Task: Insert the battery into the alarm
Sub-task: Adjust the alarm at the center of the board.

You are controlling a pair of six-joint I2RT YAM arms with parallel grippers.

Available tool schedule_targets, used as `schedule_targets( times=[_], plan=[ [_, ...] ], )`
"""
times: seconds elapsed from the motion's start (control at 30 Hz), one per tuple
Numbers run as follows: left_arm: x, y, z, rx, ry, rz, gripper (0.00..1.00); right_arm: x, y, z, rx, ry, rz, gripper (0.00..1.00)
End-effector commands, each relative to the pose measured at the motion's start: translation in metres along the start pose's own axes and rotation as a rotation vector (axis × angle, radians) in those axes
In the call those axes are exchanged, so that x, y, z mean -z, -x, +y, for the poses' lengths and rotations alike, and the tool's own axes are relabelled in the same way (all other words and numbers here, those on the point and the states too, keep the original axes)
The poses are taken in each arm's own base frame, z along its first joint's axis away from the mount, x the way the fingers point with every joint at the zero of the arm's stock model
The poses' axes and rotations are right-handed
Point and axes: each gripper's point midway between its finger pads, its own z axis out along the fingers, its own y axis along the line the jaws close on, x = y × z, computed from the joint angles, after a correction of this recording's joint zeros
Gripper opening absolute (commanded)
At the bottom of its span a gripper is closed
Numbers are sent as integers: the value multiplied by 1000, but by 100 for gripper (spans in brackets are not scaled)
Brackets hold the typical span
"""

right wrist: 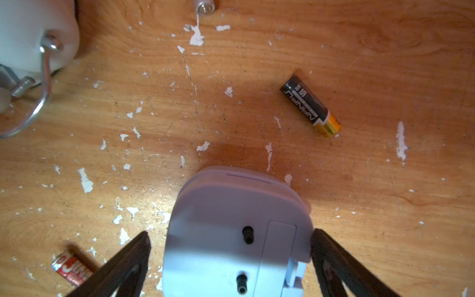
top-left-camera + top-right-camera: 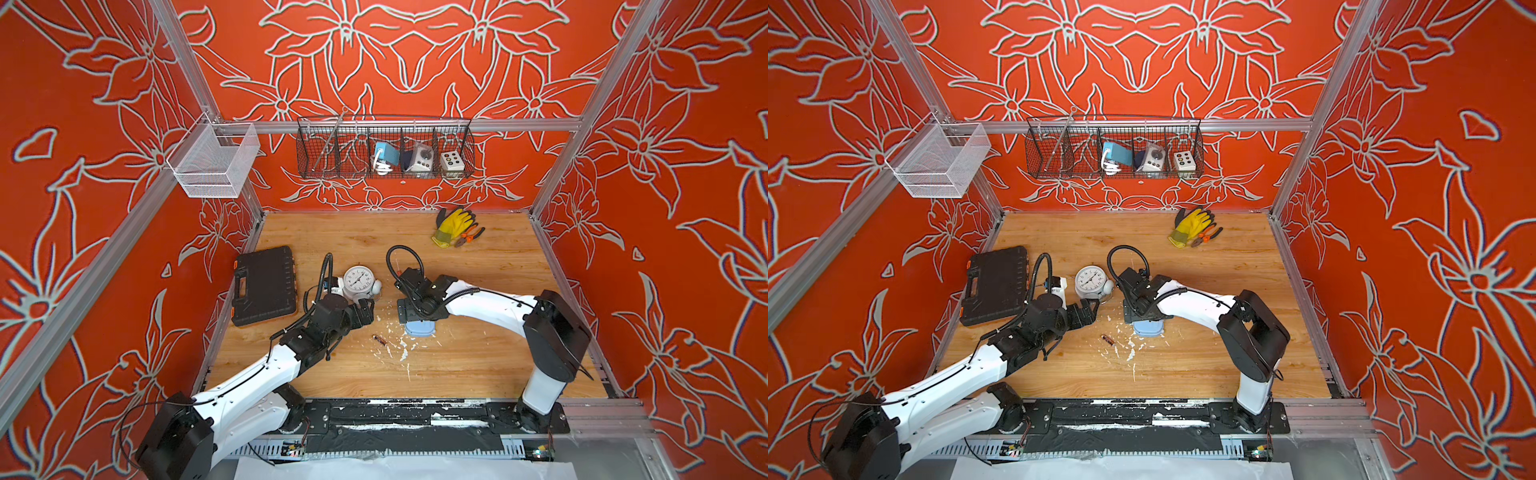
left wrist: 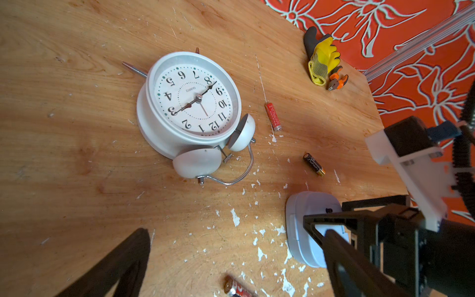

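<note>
while the battery (image 1: 311,104) lies loose on the table (image 1: 398,195) near the alarm (image 1: 218,205), the step in hand looks like bracing the face-down alarm — right gripper (image 1: 230,232) straddles it, jaws spread, gripping nothing. left gripper (image 2: 369,311) hangs spread and empty by the clock (image 2: 358,279). next likely calls for opening the back cover (image 1: 279,239).

Pale blue alarm (image 1: 231,218) lies face down on counter (image 1: 385,205), back up, two black knobs showing. Black-and-gold battery (image 1: 311,105) lies flat near it, not touching. Red-and-white battery (image 1: 69,268) lies flat on the alarm's other side, also apart.
</note>
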Motion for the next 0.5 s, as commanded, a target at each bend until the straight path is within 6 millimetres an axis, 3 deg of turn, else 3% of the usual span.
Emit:
schedule_targets(
  times=[0.0, 0.47],
  plan=[
    [-1, -3, 9, -13, 27, 3, 98, -9, -7, -6, -28, -51, 28, 97],
    [-4, -6, 6, -7, 10, 18, 98, -14, -7, -11, -26, -93, 35, 98]
  ],
)
